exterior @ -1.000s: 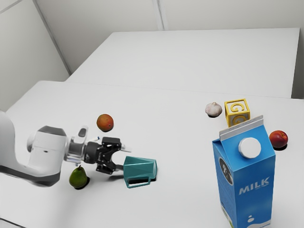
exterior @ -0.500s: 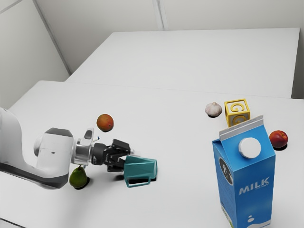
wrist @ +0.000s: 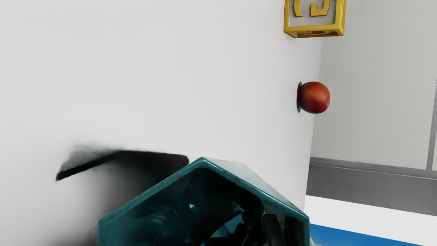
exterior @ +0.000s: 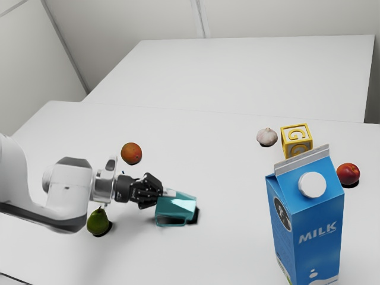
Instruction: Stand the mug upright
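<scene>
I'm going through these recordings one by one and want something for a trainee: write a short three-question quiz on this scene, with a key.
1. Multiple choice: what is the gripper holding?
a) the pear
b) the mug
c) the milk carton

2. True or false: the mug stands upright on its base.

3. Fill in the missing word: the block beside the garlic has a ____ frame.

Key: 1 b; 2 false; 3 yellow
</scene>
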Available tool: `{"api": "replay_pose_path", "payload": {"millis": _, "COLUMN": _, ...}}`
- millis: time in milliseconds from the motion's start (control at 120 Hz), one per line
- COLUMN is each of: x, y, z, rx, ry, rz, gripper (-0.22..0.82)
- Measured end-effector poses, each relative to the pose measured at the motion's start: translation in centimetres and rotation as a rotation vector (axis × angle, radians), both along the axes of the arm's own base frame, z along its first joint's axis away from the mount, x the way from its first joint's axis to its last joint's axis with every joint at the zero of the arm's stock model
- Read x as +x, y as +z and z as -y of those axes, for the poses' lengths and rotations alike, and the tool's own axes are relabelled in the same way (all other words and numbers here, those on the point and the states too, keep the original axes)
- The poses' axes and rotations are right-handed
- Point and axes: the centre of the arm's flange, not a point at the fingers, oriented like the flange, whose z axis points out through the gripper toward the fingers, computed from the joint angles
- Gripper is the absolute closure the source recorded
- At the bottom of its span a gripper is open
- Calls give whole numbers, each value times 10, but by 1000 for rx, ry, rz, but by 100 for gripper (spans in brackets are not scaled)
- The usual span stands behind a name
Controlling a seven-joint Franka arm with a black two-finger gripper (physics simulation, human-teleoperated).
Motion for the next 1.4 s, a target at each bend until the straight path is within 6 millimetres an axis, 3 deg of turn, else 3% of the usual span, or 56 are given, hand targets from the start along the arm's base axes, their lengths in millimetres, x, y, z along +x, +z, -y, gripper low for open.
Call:
{"api": "replay_pose_path", "payload": {"millis": 200, "x": 37, "y": 58, "z": 2, "rx": 107, "ry": -84, "rz": 140, "gripper": 77}}
{"api": "replay_pose_path", "payload": {"millis": 317, "x": 69, "y": 112, "z": -10, "rx": 418, "ry": -356, "rz": 219, "gripper": 76}}
{"api": "replay_pose_path", "payload": {"millis": 383, "x": 87, "y": 148, "z": 1, "rx": 628, "ry": -544, "rz": 250, "gripper": 77}}
{"api": "replay_pose_path", "payload": {"millis": 442, "x": 92, "y": 161, "z": 13, "rx": 766, "ry": -662, "rz": 236, "gripper": 77}}
{"api": "replay_pose_path", "payload": {"millis": 567, "x": 89, "y": 158, "z": 25, "rx": 940, "ry": -768, "rz": 144, "gripper": 77}}
{"api": "replay_pose_path", "payload": {"millis": 625, "x": 86, "y": 145, "z": 30, "rx": 975, "ry": -772, "rz": 93, "gripper": 77}}
{"api": "replay_pose_path", "payload": {"millis": 900, "x": 74, "y": 99, "z": 34, "rx": 1000, "ry": -632, "rz": -98, "gripper": 77}}
{"api": "replay_pose_path", "payload": {"millis": 1133, "x": 74, "y": 99, "z": 36, "rx": 992, "ry": -489, "rz": -168, "gripper": 29}}
{"api": "replay_pose_path", "payload": {"millis": 1292, "x": 75, "y": 103, "z": 44, "rx": 985, "ry": -427, "rz": -194, "gripper": 14}}
{"api": "replay_pose_path", "payload": {"millis": 1400, "x": 77, "y": 126, "z": 60, "rx": 998, "ry": -394, "rz": -171, "gripper": 8}}
